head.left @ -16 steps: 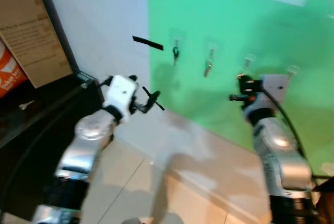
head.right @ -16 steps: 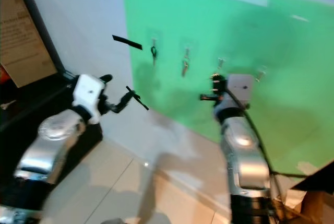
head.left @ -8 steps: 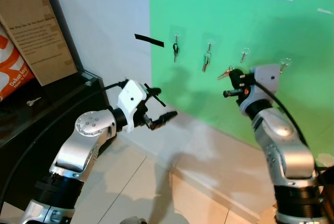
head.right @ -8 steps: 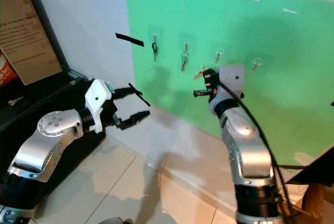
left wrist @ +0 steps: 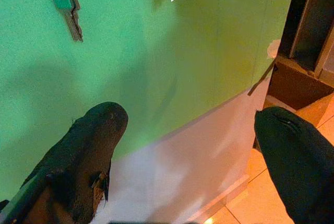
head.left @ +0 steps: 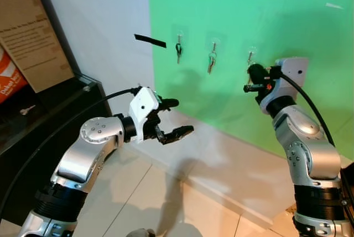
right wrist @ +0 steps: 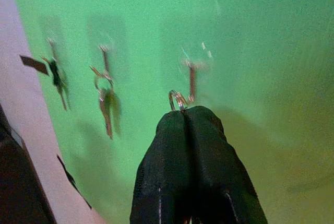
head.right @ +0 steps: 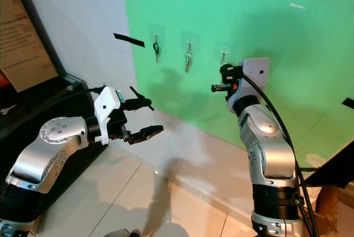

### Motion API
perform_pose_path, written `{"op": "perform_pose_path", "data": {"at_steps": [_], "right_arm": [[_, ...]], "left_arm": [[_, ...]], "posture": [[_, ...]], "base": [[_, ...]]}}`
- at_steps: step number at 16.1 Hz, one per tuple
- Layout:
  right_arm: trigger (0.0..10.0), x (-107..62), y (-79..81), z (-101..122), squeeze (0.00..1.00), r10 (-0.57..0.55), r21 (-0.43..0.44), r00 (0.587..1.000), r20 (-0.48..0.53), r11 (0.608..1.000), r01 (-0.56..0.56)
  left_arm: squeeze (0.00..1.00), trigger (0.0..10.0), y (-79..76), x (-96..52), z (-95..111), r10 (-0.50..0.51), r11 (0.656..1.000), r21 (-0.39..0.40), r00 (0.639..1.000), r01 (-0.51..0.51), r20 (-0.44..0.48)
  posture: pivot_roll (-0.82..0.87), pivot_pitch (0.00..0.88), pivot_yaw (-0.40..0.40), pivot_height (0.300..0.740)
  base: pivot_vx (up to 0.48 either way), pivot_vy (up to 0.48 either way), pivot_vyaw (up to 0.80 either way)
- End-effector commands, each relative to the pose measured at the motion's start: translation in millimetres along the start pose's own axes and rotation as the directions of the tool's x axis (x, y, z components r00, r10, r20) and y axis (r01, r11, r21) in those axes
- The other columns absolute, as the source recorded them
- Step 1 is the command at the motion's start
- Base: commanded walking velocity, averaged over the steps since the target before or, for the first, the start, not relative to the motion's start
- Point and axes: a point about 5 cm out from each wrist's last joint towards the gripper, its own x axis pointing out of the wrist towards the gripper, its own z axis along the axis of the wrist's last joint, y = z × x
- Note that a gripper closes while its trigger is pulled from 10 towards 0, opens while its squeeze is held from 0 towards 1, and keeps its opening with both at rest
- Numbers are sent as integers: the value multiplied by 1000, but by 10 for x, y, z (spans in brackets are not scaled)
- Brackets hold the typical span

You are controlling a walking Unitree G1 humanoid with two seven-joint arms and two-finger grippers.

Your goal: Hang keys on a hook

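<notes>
While the right gripper (right wrist: 185,110) sits raised at the green wall panel (head.left: 310,38), its two black fingers are pressed fully together, pinching a small silver key ring (right wrist: 177,99) at the tips. That ring is just beside the third clear wall hook (right wrist: 191,75), counting from the robot's left; can't tell if it's touching or looped on. Wrist frame is blurred there. In the head views the gripper tip (head.left: 255,73) is right under that hook (head.left: 251,54).

Two hooks to the left already carry keys: a dark key set (head.left: 178,51) on the first, a silver key bunch (head.left: 212,60) on the second.

Left gripper (head.left: 174,118) is held out low in front of the white lower wall (head.left: 221,148), well apart from the hooks. Fingers spread wide, nothing between them.

Black tape strip (head.left: 150,41) on the white wall left of the panel. Brown cardboard box (head.left: 30,32) leaning above a black cabinet (head.left: 50,110) at far left. Beige tiled floor (head.left: 133,193) below.
</notes>
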Motion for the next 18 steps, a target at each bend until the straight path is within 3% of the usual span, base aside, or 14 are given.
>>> {"op": "perform_pose_path", "data": {"at_steps": [1, 10, 18], "right_arm": [[10000, 26, 17, 36, 0, 21, 14, 1000, 5, 1000, -21], [10000, 118, 55, 103, 0, 85, 56, 996, 10, 995, -85], [10000, 155, -75, 104, 0, -8, 184, 1000, 21, 983, 4]], "left_arm": [[0, 10000, 8, 16, 85, -18, 999, 29, 1000, 18, 6], [0, 10000, 27, 22, 121, -12, 1000, 19, 1000, 12, 3], [0, 10000, 27, 35, 132, -14, 1000, 16, 1000, 14, 6]], "posture": [[-53, 0, 35, 740], [-37, 0, 22, 740], [-34, 0, 20, 740]], "base": [[0, 0, 0], [0, 0, 0], [0, 0, 0]]}}
